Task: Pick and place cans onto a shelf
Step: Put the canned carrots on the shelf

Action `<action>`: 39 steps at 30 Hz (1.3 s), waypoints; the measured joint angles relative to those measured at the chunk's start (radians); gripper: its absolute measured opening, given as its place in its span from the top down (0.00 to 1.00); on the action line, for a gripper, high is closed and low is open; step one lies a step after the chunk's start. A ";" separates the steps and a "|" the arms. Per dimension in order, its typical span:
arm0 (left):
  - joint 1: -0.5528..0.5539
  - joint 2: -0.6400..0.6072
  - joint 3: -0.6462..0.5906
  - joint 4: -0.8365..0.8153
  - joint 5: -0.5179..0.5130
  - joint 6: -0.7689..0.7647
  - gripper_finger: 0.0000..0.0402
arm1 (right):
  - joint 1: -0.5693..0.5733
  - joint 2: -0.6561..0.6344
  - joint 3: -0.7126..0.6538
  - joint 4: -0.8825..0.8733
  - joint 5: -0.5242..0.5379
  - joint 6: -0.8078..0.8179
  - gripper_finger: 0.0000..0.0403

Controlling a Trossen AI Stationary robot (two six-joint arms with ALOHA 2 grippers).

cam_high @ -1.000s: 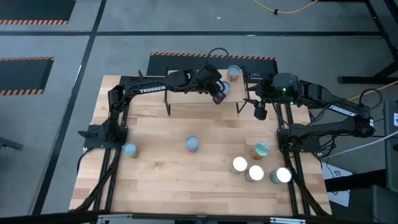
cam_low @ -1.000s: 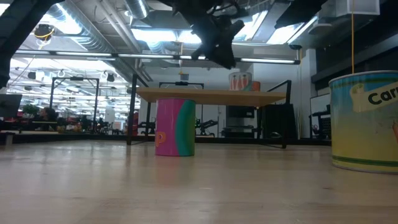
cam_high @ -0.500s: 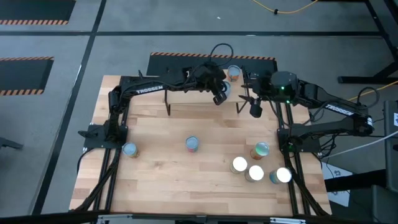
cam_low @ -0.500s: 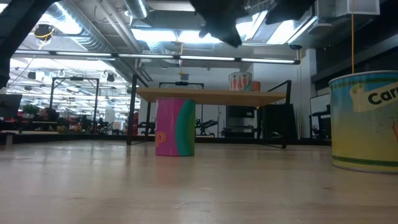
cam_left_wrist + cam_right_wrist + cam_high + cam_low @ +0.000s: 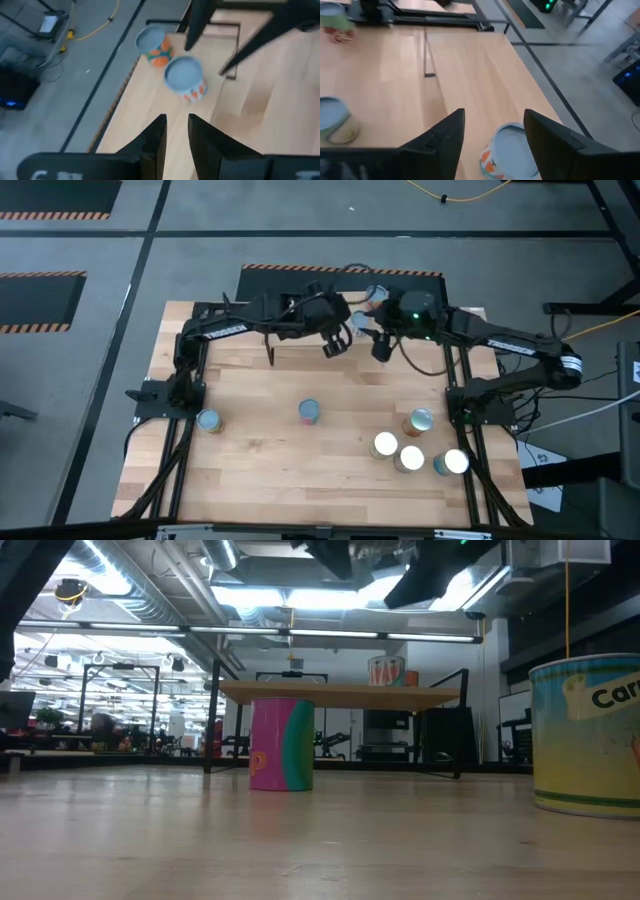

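Two cans stand upright on the shelf's wooden top: one with a blue-and-orange label and one with an orange-marked label. My left gripper hangs above the shelf, a little back from them, slightly open and empty; in the high view it is at the shelf's middle. My right gripper is half open just right of it. An orange-labelled can shows between its fingers, which stand apart from it. In the low view two cans show on the shelf.
On the table stand a pink-and-green can in the middle, one can at the left, and several cans at the near right. The shelf's black legs stand near the table's far edge.
My left gripper has risen from the shelf cans and drawn back a little toward the table's left and near edges. My right gripper has moved toward the table's left edge, over the shelf, close beside my left gripper. The cans have stayed in place.
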 joint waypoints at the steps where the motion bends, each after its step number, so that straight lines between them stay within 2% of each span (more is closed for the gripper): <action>1: -0.008 0.000 0.002 -0.020 -0.020 -0.009 0.82 | -0.009 0.017 0.000 0.006 0.000 0.000 0.48; 6: -0.037 0.000 0.003 -0.091 -0.073 -0.019 0.82 | -0.049 0.091 0.000 0.029 0.000 0.000 0.48; 16: -0.044 0.000 0.003 -0.097 -0.080 -0.045 0.82 | -0.102 0.172 0.000 0.038 0.000 0.000 0.48; 34: -0.044 0.000 0.003 -0.097 -0.079 -0.046 0.82 | -0.144 0.144 0.002 -0.064 0.001 0.008 0.48; 39: -0.044 0.000 0.003 -0.097 -0.079 -0.046 0.82 | -0.144 0.108 0.000 -0.123 0.089 0.006 0.48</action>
